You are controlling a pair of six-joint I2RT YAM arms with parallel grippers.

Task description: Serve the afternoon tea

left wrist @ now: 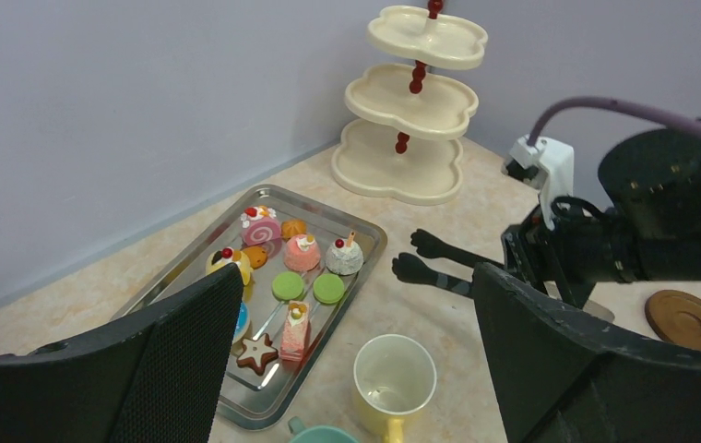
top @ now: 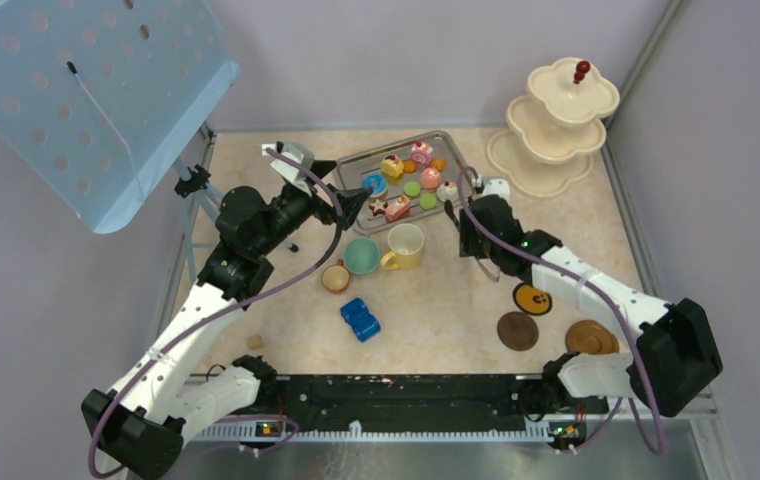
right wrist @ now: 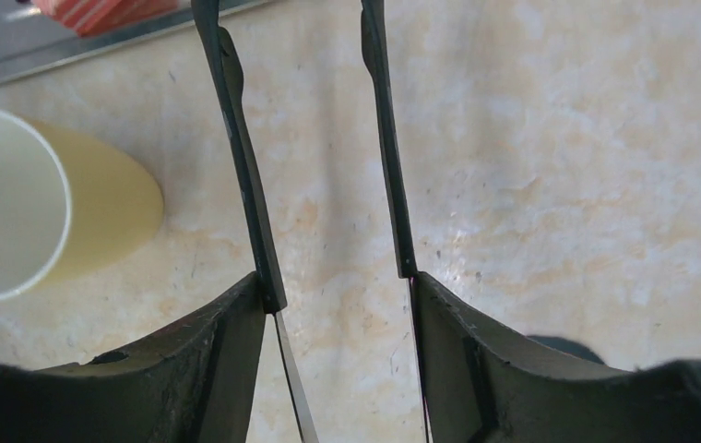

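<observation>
All the tiny colourful toy cakes and macarons [left wrist: 302, 254] are sitting in the shiny steel tray [left wrist: 273, 191] on the table [left wrist: 476, 212]. The yellow-and-cream mug [left wrist: 395, 374] is standing empty beside it, and the cream three-tier scalloped stand [left wrist: 409, 175] is waiting well behind. The left gripper [left wrist: 356, 277] is hanging spread wide, and the right gripper [right wrist: 338, 281] is pinching black tongs [right wrist: 245, 185].

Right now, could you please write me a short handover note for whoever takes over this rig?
The left hand is open and empty beside the tray. The right hand grips black tongs, nothing between their tips. The toy cakes sit on the tray; the three-tier stand is bare. The teal cup, yellow mug and brown cup stand on the table, none on the coasters further right. Done: nothing served yet. Left: cakes onto the stand, cups onto coasters.
</observation>
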